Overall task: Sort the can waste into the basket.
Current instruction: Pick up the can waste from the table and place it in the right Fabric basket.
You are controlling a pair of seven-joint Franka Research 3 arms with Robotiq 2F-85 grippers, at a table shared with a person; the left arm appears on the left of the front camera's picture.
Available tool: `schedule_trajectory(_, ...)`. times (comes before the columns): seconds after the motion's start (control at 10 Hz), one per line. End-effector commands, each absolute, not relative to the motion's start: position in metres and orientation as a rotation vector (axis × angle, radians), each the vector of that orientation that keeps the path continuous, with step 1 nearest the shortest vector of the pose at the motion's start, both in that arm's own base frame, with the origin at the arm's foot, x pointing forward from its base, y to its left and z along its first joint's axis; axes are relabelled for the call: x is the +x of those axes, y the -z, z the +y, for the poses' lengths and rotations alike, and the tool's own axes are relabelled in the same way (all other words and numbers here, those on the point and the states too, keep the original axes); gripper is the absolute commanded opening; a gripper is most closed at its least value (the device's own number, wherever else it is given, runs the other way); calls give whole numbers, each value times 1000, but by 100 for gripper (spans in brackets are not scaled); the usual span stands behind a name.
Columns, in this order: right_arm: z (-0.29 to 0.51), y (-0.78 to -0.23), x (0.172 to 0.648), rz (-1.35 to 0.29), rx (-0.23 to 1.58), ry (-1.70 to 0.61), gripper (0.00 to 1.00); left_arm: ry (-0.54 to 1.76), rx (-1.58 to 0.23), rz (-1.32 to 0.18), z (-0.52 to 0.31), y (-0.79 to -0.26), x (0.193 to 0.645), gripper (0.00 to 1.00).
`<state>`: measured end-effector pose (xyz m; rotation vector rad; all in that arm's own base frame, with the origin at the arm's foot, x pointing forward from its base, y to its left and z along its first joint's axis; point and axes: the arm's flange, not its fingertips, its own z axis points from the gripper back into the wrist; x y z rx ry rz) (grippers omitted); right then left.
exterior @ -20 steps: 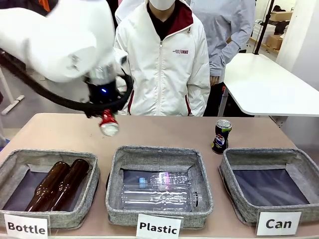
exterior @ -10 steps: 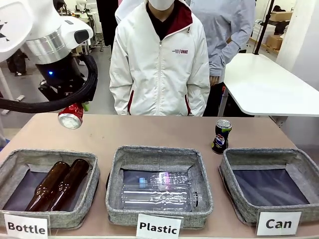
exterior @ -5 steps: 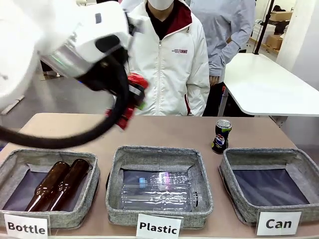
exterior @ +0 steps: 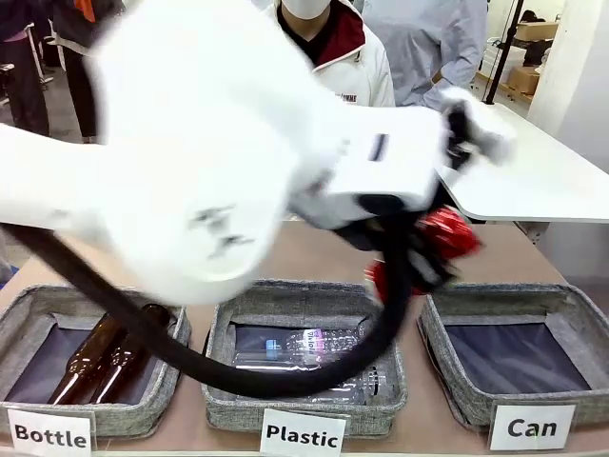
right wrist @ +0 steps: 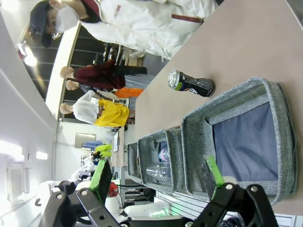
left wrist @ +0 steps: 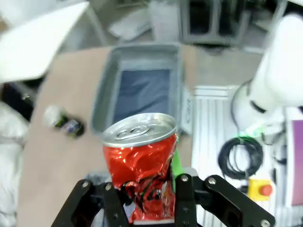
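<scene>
The left arm has swung across toward the right of the front view, carrying the red crushed can [exterior: 447, 233] from in front of the person's white jacket to a spot above the counter [exterior: 519, 259], at about 11 o'clock from the Can basket [exterior: 580, 328]; it is blurred by motion. The left fingers [left wrist: 183, 196] pinch the can at its crumpled lower half, its silver top and pull tab facing the wrist camera. In that view the grey basket lies at 12 o'clock from the can, its dark base bare, with the white card [left wrist: 187, 111] on its right side. The dark can [left wrist: 66, 124], blurred there, sits at about 10 o'clock on the counter, outside the basket; the right wrist view shows it just beyond the basket's far wall. The right fingers [right wrist: 101, 176] stand spread wide, holding nothing, with the three baskets in a row beyond them. At 9 o'clock from the Can basket the Plastic basket [exterior: 224, 314] holds clear bottles [exterior: 304, 347], and farther along the Bottle basket [exterior: 19, 319] holds two brown glass bottles [exterior: 90, 357].
</scene>
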<state>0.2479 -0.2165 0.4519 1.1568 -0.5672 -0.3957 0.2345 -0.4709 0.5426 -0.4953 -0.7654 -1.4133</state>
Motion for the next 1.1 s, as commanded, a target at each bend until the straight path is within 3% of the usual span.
schedule_trajectory(0.0, -218, -454, 250, -596, 1170, 376, 100, 1621, -601, -649, -506, -549, 294, 25)
schedule_trajectory(0.2, -218, -454, 250, -596, 1170, 376, 100, 1766, -590, -509, -573, -536, 331, 25)
schedule_trajectory(0.5, -218, -454, 250, -596, 1170, 376, 100, 1707, -659, -368, -632, -513, 389, 25)
schedule_trajectory(0.7, -216, -452, 248, -567, 1157, 395, 100, 1676, -689, -320, -646, -491, 399, 25)
schedule_trajectory(1.0, -330, -507, 203, -738, 1074, 447, 100, 1669, -694, -292, -670, -458, 392, 25)
